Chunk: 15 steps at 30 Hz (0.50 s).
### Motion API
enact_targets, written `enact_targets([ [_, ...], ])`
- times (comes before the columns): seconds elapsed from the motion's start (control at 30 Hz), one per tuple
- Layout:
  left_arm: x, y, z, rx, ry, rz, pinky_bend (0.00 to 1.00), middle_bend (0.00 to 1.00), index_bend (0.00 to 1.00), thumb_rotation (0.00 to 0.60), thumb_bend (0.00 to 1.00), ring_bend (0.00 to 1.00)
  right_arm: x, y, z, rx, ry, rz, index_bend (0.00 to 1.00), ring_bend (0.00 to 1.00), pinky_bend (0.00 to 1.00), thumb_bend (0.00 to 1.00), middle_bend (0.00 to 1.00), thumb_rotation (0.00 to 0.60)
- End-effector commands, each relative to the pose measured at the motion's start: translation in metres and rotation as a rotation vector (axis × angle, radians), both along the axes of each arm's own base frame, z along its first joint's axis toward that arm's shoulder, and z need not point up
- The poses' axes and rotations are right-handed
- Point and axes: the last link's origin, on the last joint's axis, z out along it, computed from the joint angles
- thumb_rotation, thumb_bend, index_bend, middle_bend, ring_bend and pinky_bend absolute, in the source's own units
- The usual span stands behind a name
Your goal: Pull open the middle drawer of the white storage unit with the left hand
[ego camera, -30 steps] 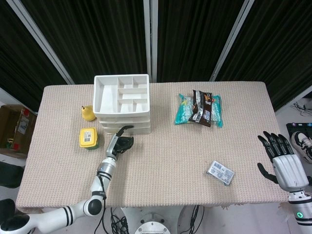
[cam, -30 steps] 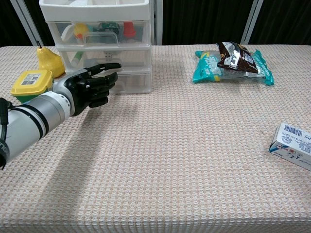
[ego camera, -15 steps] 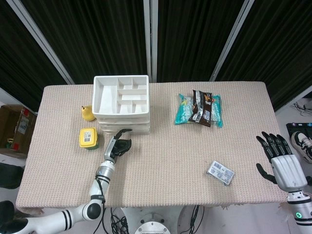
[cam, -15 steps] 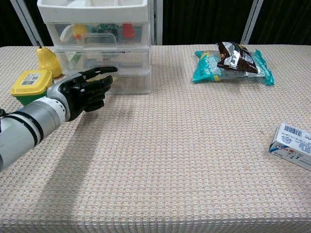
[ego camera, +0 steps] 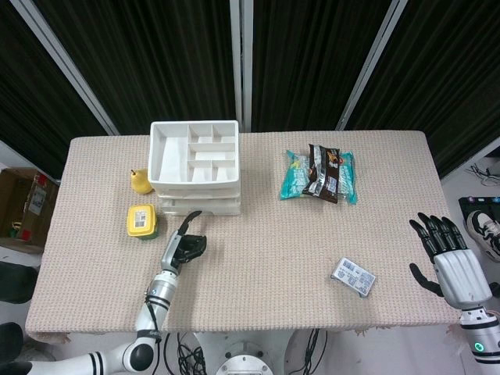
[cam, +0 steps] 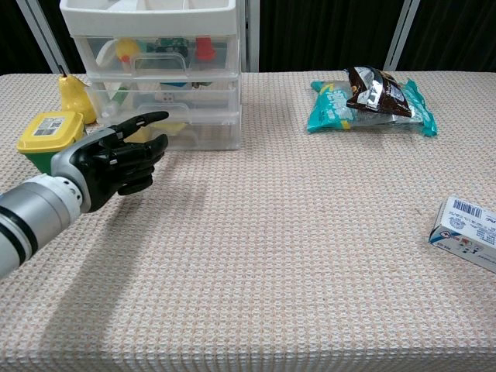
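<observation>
The white storage unit stands at the back left of the table, with three clear-fronted drawers. Its middle drawer sticks out slightly past the other two drawer fronts. My left hand hovers in front of the unit, a short gap away from the bottom drawer. Its fingers are curled in and one digit points toward the unit; it holds nothing. My right hand hangs past the table's right edge with fingers spread and empty; the chest view does not show it.
A yellow pear and a yellow-lidded container sit left of the unit. Snack bags lie at the back right. A small white box lies near the front right.
My left hand has drawn back from the drawer fronts toward the table's near edge and to the left. The middle drawer has come out slightly. The right hand has barely moved.
</observation>
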Motion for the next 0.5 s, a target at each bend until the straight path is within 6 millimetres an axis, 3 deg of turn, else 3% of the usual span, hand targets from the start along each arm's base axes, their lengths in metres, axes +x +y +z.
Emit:
enact_targets([
  [0.03, -0.006, -0.015, 0.018, 0.099, 0.180, -0.095, 1.00, 0.86, 0.15, 0.600, 0.49, 1.00, -0.001, 0.000, 0.001, 0.000, -0.001, -0.003, 0.00, 0.00, 0.00, 0.28, 0.00, 0.600],
  [0.2, -0.008, -0.015, 0.047, 0.221, 0.459, -0.248, 1.00, 0.86, 0.25, 0.600, 0.48, 1.00, -0.003, -0.001, 0.001, 0.002, -0.003, -0.002, 0.00, 0.00, 0.00, 0.28, 0.00, 0.600],
  [0.33, -0.006, -0.004, 0.065, 0.269, 0.639, -0.331, 1.00, 0.86, 0.25, 0.600, 0.48, 1.00, -0.004, -0.001, 0.001, 0.002, -0.006, -0.003, 0.00, 0.00, 0.00, 0.28, 0.00, 0.600],
  [0.5, -0.002, 0.013, 0.070, 0.275, 0.790, -0.384, 1.00, 0.86, 0.24, 0.600, 0.48, 1.00, -0.007, -0.001, 0.002, 0.000, -0.008, -0.008, 0.00, 0.00, 0.00, 0.28, 0.00, 0.600],
])
